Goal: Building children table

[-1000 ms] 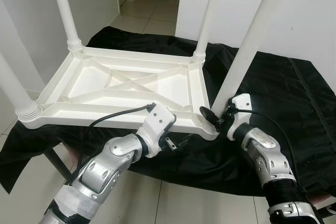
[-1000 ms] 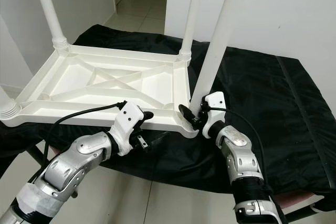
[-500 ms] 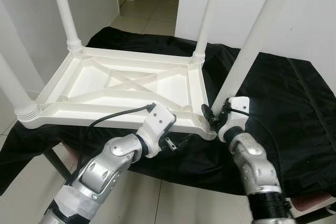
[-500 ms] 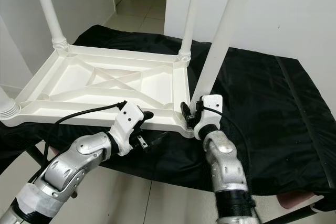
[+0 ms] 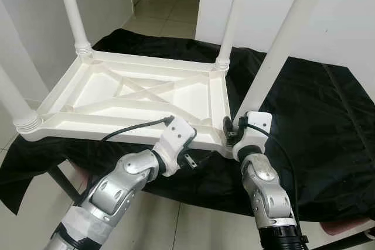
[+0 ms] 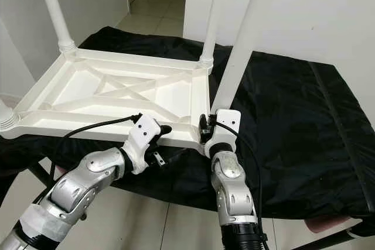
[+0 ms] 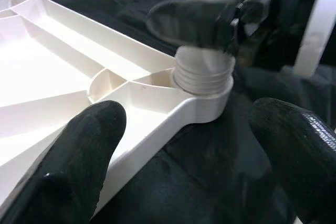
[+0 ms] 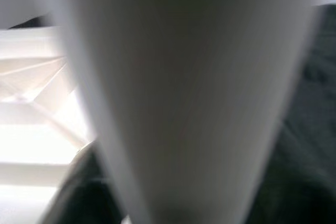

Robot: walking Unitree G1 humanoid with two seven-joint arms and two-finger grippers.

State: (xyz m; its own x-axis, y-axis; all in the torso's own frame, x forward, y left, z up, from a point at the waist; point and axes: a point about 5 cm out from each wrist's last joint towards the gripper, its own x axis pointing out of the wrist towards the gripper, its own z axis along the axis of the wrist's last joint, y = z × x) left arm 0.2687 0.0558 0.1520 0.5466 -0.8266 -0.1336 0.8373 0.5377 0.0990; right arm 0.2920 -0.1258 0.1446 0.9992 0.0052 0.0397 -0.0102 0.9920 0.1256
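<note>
White plastic top [image 5: 140, 95] lies upside down on a black cloth [image 5: 316, 115], ribbed underside facing up. The cloth covers a table, its dark leg [image 5: 58, 177] showing at the near left. Four white legs stand up from the top's corners: far left leg [image 5: 71, 10], far right leg [image 5: 231, 19], near left leg [image 5: 13, 100], near right leg [image 5: 281, 39]. The near right leg leans slightly away to the right, with its foot at the near right corner socket [image 7: 202, 80].

Right claw [image 5: 229, 134] sits at the base of the near right leg, pinching it just above the socket; in the left wrist view one black finger [image 7: 189, 22] lies across the leg right above the threaded collar. The right wrist view is a blurred close shot of that leg [image 8: 184, 93].

Left claw [image 7: 184, 135] hovers at the near edge of the top, just left of the same corner, fingers spread wide: one finger [image 7: 84, 150] over the rim, the other [image 7: 299, 150] over the cloth. It grips nothing. A black cable [image 5: 132, 127] runs over the near rim to the left wrist.

Tiled floor [image 5: 170, 13] and white walls behind.
</note>
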